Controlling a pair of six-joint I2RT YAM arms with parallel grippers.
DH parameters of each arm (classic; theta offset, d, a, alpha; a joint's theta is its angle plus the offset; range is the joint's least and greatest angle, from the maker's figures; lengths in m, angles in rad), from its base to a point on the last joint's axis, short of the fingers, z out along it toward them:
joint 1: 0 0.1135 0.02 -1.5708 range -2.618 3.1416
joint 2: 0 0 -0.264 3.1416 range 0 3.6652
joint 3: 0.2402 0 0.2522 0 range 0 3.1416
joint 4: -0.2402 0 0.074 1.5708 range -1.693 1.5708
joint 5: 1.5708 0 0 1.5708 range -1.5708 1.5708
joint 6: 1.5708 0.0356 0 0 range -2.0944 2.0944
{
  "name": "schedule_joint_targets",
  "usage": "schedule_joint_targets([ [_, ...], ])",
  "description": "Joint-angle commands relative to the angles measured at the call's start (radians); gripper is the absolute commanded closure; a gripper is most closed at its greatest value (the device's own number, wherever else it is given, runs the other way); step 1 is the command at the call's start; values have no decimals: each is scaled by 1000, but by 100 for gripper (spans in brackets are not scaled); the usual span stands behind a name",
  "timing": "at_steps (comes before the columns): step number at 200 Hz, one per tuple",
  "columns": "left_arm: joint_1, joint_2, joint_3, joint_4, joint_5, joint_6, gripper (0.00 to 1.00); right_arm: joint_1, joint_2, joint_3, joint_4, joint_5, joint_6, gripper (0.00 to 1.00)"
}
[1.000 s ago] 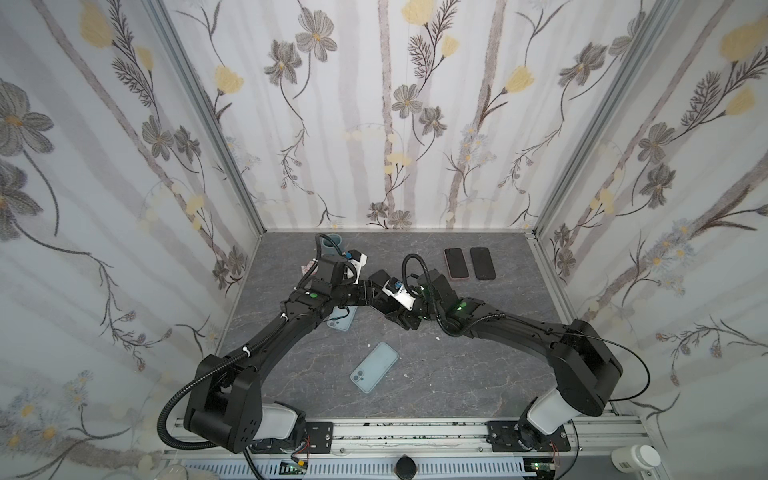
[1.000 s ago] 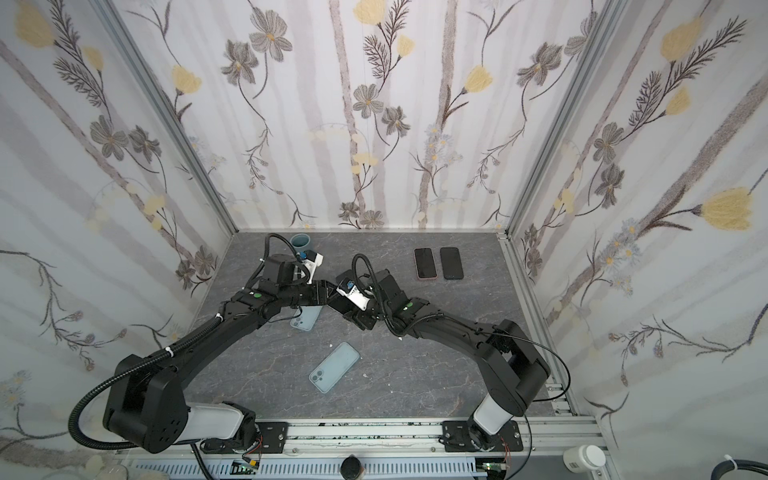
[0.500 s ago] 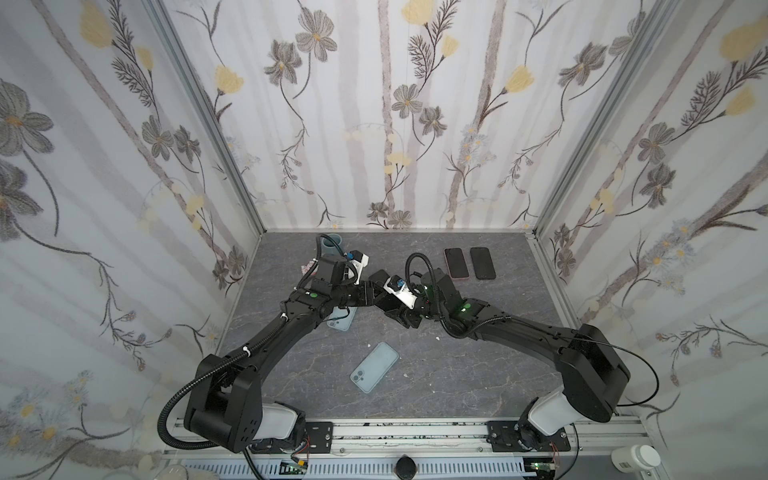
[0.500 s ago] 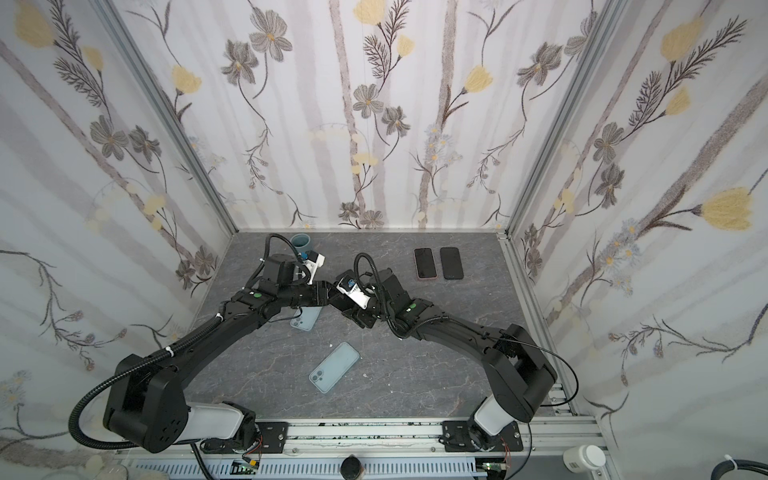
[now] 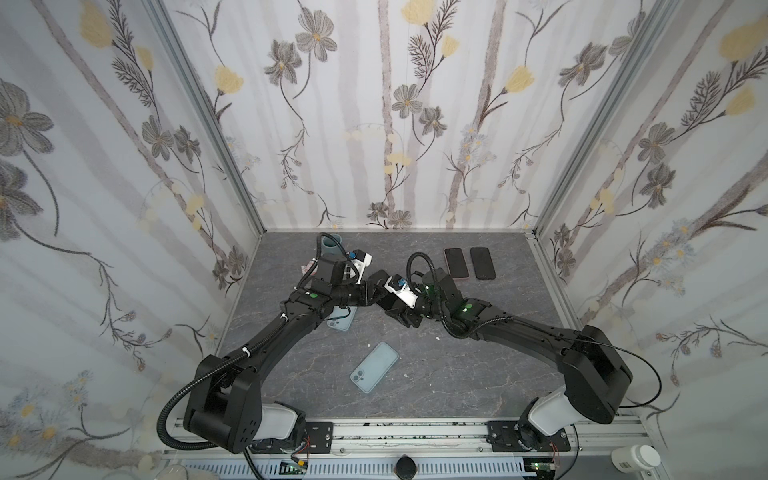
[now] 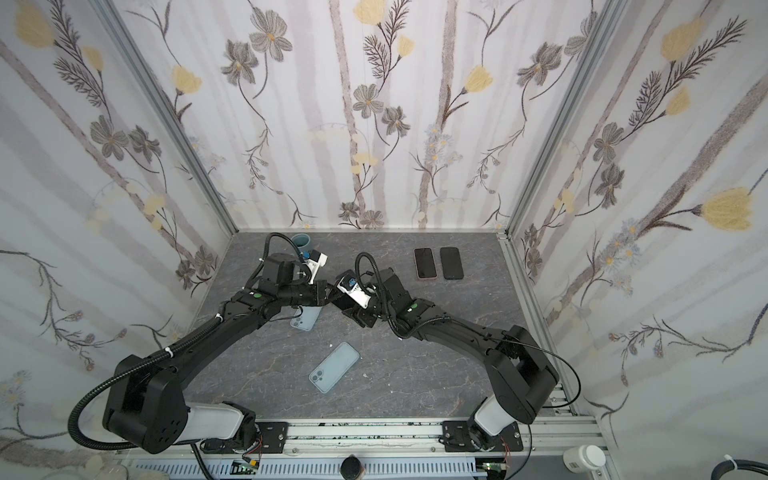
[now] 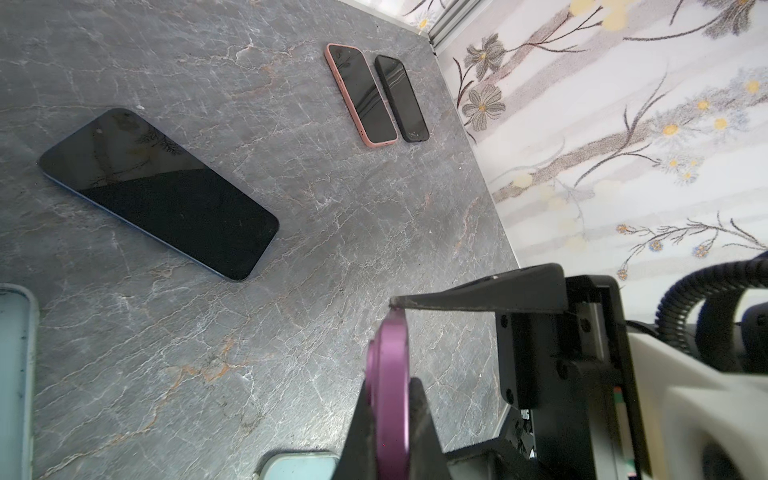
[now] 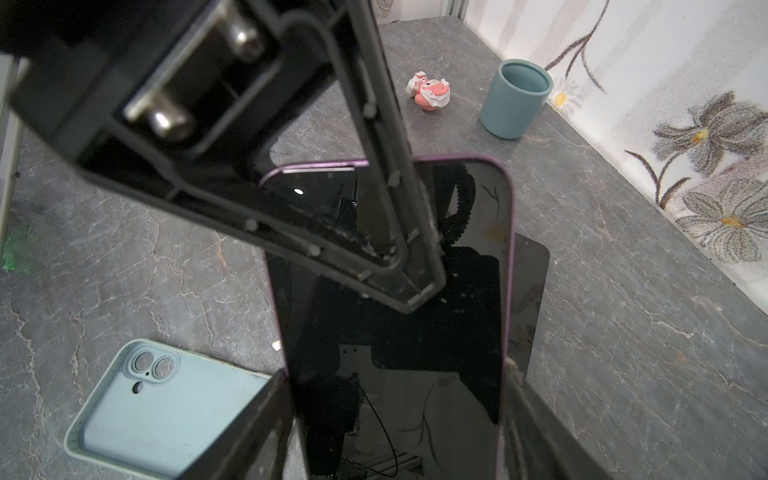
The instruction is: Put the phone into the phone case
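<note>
The purple-edged slab phone with a black glass face (image 8: 465,299) hung above the middle of the grey marbled tabletop (image 5: 457,374), caught between both arms. The right gripper (image 8: 395,370) was closed across the phone's width, one finger on each long edge at the end nearer its wrist. The left gripper (image 7: 390,382) was clamped on the phone's thickness, front and back, reaching in over the far short edge. So the phone's long axis ran from one gripper straight toward the other, with the screen turned up toward the right wrist camera. In the right wrist view a pale blue soft phone case with two round camera holes (image 8: 166,411) lay on the table, open side up. It sat below the phone and off to one side, its length skewed against the phone's. A top view showed two such cases: a half-covered case (image 5: 344,322) under the left arm and a front case (image 5: 374,368) nearer the rail. Which of them the wrist view showed I could not tell. By my judgement the coming move turned on swinging the phone's length into line with a case and lowering it screen-up. The left arm looked nearer the half-covered case, while the front case lay between the arms.
</note>
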Motion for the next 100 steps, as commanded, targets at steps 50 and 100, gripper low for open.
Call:
schedule_joint_targets([
  [50,2,-79,-18,120,-70,-30,100,1,-49,13,101,56,111,15],
  [100,1,-243,-42,203,-181,-83,100,1,-214,-12,177,32,242,0],
])
